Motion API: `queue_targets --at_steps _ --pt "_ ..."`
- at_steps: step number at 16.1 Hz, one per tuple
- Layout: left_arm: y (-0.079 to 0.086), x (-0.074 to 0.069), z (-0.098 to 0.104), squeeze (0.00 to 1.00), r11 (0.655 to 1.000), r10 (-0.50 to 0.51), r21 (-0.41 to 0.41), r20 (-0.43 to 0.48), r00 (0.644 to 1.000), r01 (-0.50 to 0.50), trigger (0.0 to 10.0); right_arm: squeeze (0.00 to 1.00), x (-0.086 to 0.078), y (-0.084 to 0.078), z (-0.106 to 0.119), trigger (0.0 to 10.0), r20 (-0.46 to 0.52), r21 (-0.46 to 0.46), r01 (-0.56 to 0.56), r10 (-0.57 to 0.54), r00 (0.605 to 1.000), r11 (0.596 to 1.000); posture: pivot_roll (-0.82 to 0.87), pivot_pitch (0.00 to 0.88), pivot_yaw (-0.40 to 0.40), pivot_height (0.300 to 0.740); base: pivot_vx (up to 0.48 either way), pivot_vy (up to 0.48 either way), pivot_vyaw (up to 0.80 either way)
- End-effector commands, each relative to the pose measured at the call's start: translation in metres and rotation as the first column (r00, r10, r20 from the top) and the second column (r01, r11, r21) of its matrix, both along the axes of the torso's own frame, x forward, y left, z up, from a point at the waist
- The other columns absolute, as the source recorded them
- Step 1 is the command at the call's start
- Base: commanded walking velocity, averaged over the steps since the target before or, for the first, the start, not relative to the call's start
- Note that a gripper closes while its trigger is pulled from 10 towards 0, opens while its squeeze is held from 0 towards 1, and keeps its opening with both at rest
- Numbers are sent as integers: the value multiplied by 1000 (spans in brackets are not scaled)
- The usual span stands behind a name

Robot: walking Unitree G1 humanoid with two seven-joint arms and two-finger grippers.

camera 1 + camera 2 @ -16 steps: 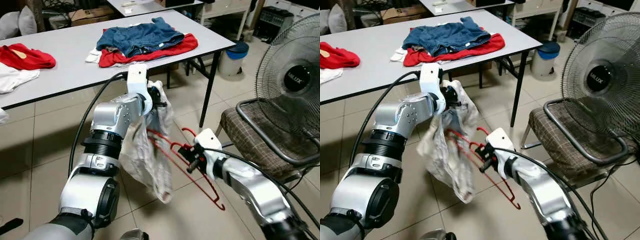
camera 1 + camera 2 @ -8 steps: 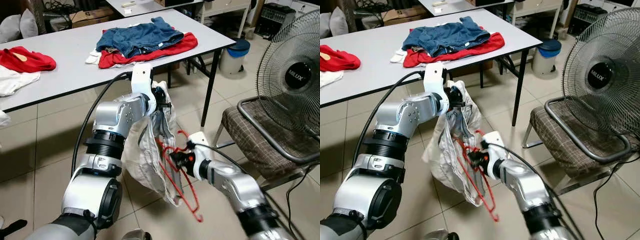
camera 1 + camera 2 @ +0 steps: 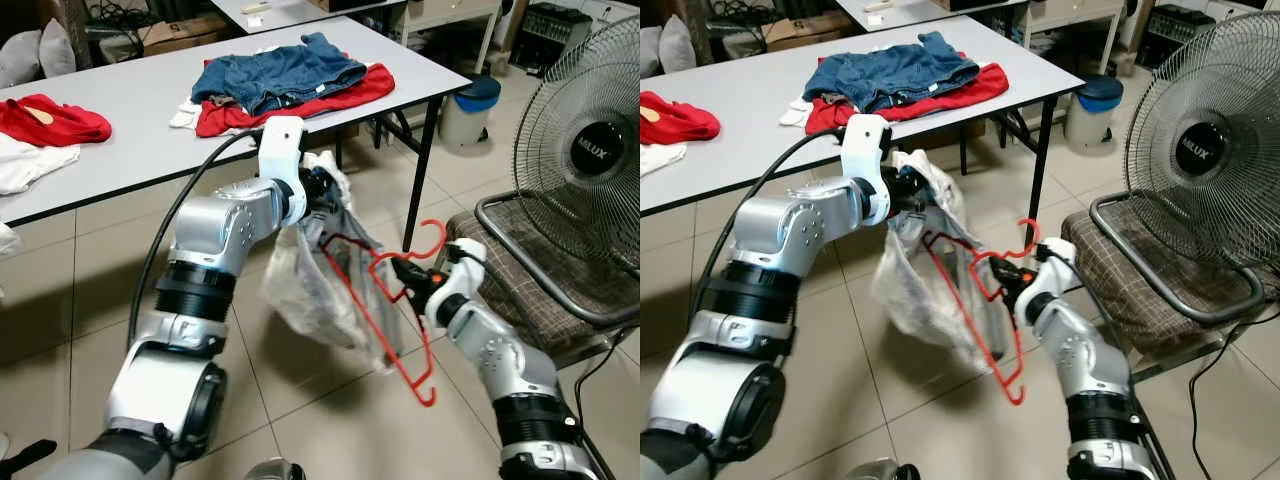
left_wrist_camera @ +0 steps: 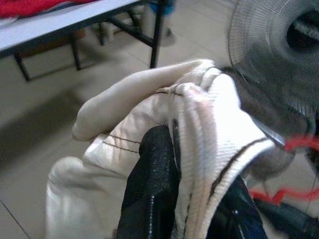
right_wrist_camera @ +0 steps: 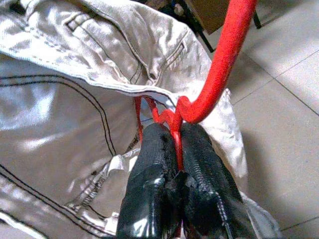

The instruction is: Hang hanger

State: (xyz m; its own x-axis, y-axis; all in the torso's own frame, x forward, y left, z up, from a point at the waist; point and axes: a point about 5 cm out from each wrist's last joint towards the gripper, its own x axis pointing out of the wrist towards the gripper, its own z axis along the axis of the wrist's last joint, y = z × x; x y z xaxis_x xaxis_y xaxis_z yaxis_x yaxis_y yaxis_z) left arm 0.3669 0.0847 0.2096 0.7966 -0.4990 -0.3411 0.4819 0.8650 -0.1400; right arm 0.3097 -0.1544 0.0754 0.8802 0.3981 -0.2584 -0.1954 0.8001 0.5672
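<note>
We see the desk (image 3: 130, 120) behind the arms, with folded clothes (image 3: 285, 80) near its right edge; nothing of the task rests on it. In front of it, above the tiled floor, the left gripper (image 3: 318, 190) is clamped on a bunched fold of a pale garment (image 3: 320, 290), which hangs free below it. The right gripper (image 3: 405, 275) is closed tight on the neck of the red hanger (image 3: 395, 300), just under the hook; one arm of the hanger lies inside the garment and the other end points down toward the floor. For this step we judge it best to keep the cloth taut with the left gripper and to turn the hanger level before seating both shoulders. The garment's opening is hidden in folds, so we cannot tell how far the hanger has entered. No rail is identifiable.
</note>
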Motion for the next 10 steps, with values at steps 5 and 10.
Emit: queue_targets --at_steps 5,10 --pt "25 -2 3 0 961 -191 221 107 976 164 0 0 15 -28 41 0 160 89 82 -95 982 993 -95 0 115 740 0 0 0" --pt "42 -5 6 0 894 -322 360 109 940 265 0 0 16 -35 58 0 216 89 90 -108 970 992 -97 0 111 740 0 0 0"
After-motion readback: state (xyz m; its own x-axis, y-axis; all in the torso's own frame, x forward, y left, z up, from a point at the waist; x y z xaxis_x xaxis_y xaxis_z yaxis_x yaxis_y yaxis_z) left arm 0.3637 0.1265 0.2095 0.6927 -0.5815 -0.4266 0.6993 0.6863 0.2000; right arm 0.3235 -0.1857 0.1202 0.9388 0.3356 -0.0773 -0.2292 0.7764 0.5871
